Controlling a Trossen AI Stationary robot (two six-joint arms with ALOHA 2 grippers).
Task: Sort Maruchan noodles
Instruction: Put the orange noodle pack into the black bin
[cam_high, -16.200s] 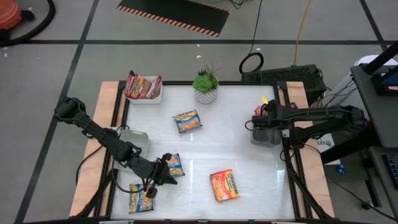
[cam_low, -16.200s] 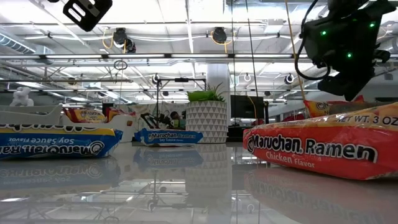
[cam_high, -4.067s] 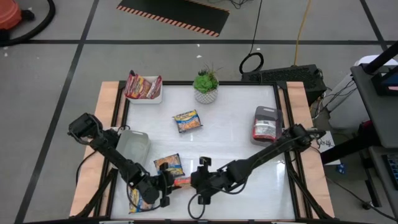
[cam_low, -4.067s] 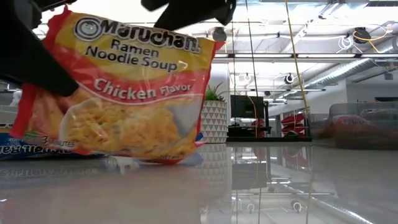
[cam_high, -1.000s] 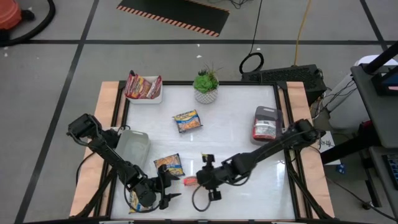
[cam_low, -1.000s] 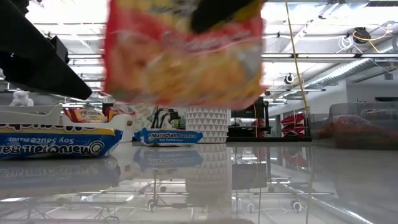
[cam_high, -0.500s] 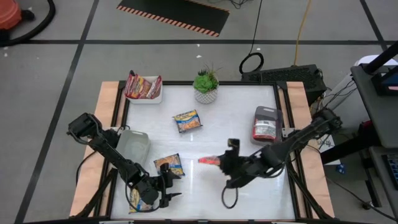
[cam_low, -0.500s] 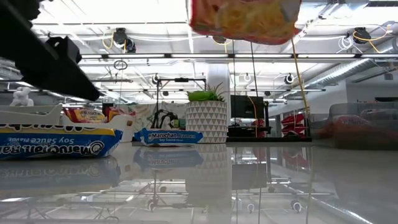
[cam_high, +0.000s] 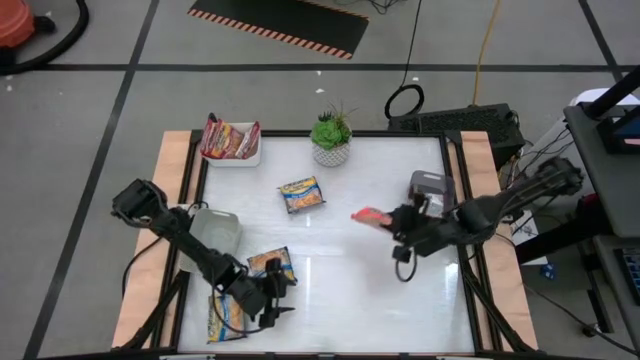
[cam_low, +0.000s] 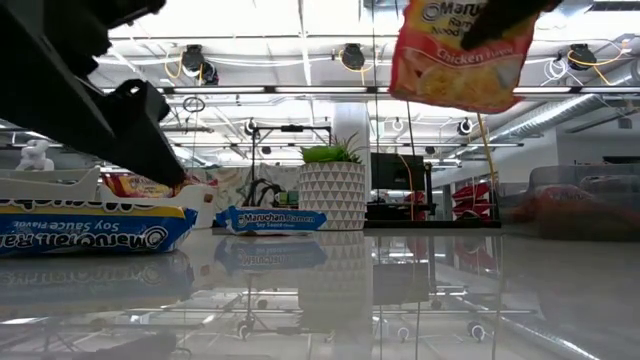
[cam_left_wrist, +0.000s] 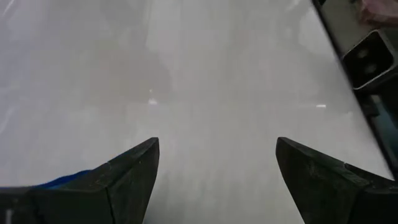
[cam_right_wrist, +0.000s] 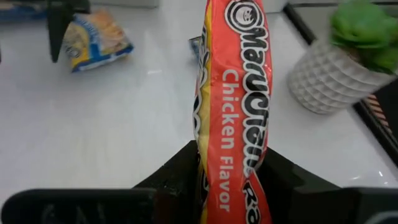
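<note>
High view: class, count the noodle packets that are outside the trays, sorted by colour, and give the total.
Blue-and-yellow packets: 3, all lying on the table
Orange-red packet: 1, held off the table in the right tool
Total: 4

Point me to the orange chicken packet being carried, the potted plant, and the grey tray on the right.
orange chicken packet (cam_right_wrist: 233, 106), right wrist view, printed face above the right hand.
potted plant (cam_high: 331, 141), high view, white pot.
grey tray (cam_high: 430, 183), high view, far rim.
</note>
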